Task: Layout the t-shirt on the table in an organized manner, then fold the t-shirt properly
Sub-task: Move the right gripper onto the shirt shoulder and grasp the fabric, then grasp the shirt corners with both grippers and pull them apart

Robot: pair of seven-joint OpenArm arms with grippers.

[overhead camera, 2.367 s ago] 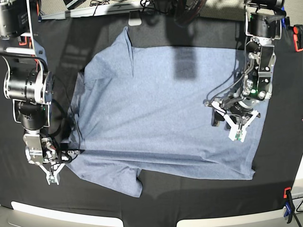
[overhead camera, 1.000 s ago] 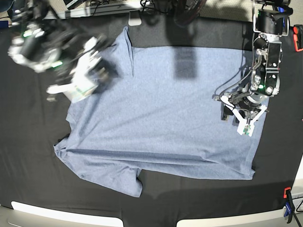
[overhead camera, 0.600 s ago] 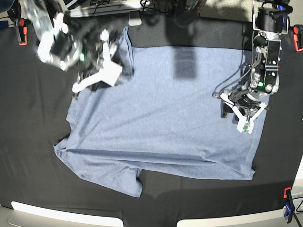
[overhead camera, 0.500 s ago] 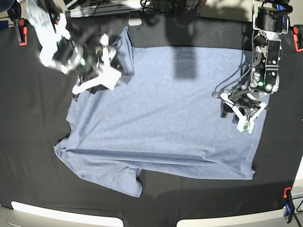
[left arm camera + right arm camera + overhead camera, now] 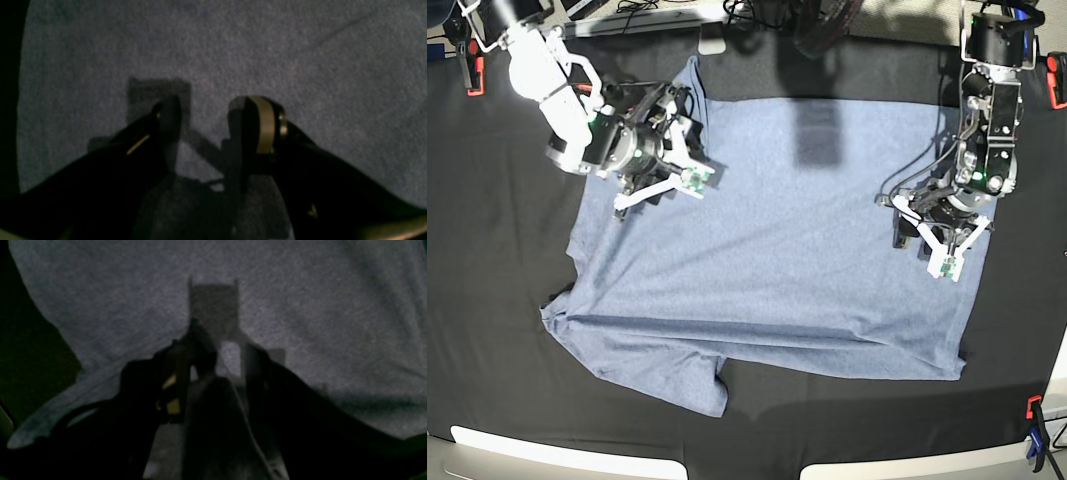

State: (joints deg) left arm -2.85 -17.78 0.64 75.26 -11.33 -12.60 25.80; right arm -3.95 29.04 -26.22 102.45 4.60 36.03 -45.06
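The blue-grey t-shirt (image 5: 777, 240) lies spread flat on the black table (image 5: 497, 300), plain side up, with no lettering showing. One sleeve (image 5: 677, 380) points to the near edge and the other (image 5: 692, 95) to the far edge. My right gripper (image 5: 663, 182) hovers over the shirt's far left part. In the right wrist view it (image 5: 220, 346) is open and empty above the fabric (image 5: 300, 306). My left gripper (image 5: 935, 248) is over the shirt's right part. In the left wrist view it (image 5: 215, 110) is open and empty above the fabric (image 5: 267, 50).
Red clamps sit at the far right edge (image 5: 1057, 85) and the far left edge (image 5: 469, 65). A blue and red clamp (image 5: 1035, 440) is at the near right corner. Cables and equipment (image 5: 657, 12) lie beyond the far edge.
My right arm swung from the shirt's near left corner up to its far left part. The shirt's left edge now lies spread further out. My left gripper shifted slightly right and back.
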